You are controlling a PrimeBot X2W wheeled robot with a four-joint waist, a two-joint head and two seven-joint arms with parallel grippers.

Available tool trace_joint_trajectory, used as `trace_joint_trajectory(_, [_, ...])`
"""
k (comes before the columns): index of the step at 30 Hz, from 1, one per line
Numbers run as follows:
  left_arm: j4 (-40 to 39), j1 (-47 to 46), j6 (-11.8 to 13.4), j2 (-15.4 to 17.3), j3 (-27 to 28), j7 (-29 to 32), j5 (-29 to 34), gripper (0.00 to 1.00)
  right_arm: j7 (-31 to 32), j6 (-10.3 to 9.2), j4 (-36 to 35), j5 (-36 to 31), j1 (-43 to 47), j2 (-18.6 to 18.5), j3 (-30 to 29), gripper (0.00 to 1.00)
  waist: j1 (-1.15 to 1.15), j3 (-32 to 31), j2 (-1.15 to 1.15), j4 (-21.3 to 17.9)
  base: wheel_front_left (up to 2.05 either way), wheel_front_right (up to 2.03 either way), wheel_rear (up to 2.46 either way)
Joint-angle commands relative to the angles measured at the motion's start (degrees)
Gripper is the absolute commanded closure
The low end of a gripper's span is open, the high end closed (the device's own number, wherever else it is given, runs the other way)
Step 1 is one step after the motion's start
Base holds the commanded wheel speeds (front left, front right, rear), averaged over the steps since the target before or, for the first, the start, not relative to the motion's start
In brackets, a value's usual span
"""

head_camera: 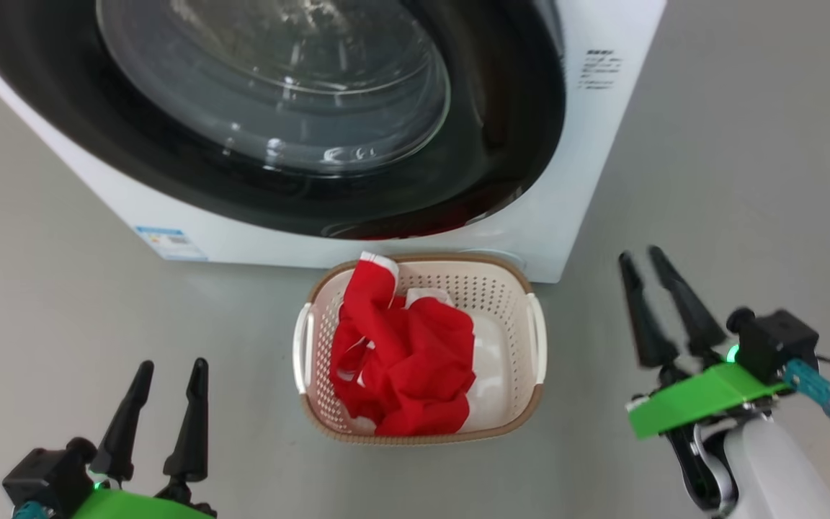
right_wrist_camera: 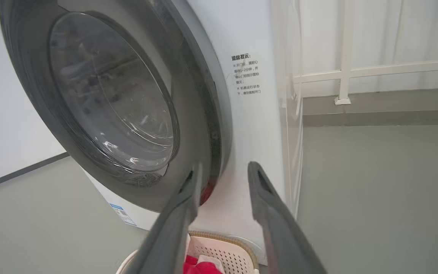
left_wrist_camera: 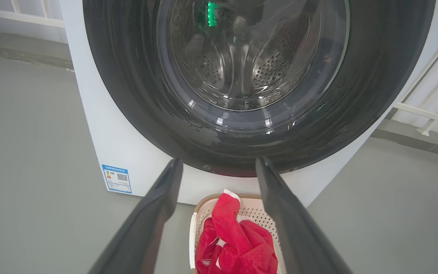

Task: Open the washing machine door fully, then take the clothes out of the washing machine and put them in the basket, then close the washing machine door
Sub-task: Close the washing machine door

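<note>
The washing machine (head_camera: 606,144) stands ahead, white and boxy. Its door (head_camera: 509,144), black-rimmed with a bulging glass window, lies flat against the front. Through the glass the steel drum (left_wrist_camera: 242,68) shows. On the floor just before the machine sits the cream basket (head_camera: 501,427), and the red clothes (head_camera: 408,360) with white trim are heaped in it. My left gripper (head_camera: 170,367) is open at the lower left, left of the basket, holding nothing. My right gripper (head_camera: 640,256) hovers right of the basket, its fingers a little apart and empty.
Grey floor (head_camera: 746,180) spreads on both sides of the machine. A blue label (left_wrist_camera: 116,179) is stuck low on the machine's front left. White railing (right_wrist_camera: 342,72) and a low kerb run behind the machine on the right.
</note>
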Motion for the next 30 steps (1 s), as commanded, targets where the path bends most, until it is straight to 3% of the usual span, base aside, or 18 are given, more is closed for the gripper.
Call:
trace_joint_trajectory(1, [-1.5,0.3,-0.3,1.9,2.2,-0.4,0.4,0.00,-0.3,-0.06,-1.8,0.3,0.8,0.4,0.9,0.00,0.00,-1.2,0.00,-1.3,0.00,0.00,0.00])
trace_joint_trajectory(30, [-5.9,6.3,-0.3,3.1,5.7,-0.4,1.9,0.00,-0.3,-0.06,-6.7,0.8,15.9,0.4,-3.1,0.00,0.00,-7.1,0.00,-8.3,0.00,0.00,0.00])
